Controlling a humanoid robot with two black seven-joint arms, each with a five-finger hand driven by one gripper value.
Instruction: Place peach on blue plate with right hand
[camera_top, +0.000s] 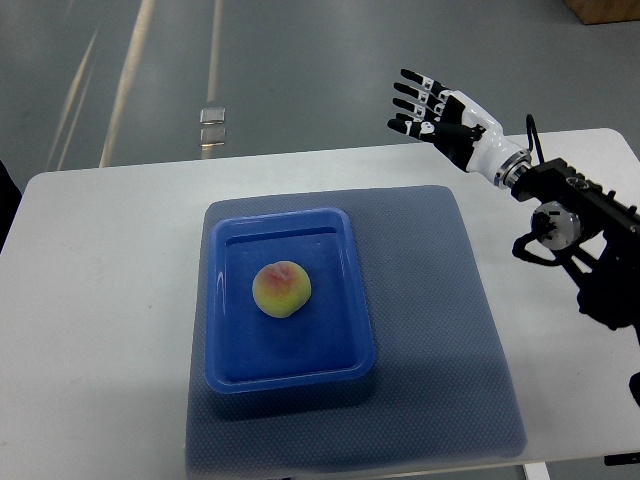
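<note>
Although the task names a placing, the peach (281, 289) already lies inside the blue plate (350, 300), a shallow rectangular tray, slightly toward its far-left part and clear of all four walls. The plate rests on a grey-blue mat (440, 330) that covers the middle of the desk (90, 330).

Right hand (432, 112): raised beyond the far right edge of the desk, well apart from plate and peach. Its fingers (410, 100) are spread apart and hold nothing. The left arm does not show.

Judgement: the placing appears done; what remains is retreat only.

Risks noted:
- The peach is round and sits loose on a smooth floor. A knock to the plate or a tug on the mat could set it rolling to a wall.
- The right forearm and its cabling hang over the right edge of the desk; a low sweep back across could catch the mat's near-right corner and shift the plate.
- A renewed reach would be needless and could push the fruit out.

Orientation: the peach is near-spherical, with no clear long axis. A reddish blush faces up toward the far side; stem end cannot be told. The plate's long axis runs from near edge to far edge.
</note>
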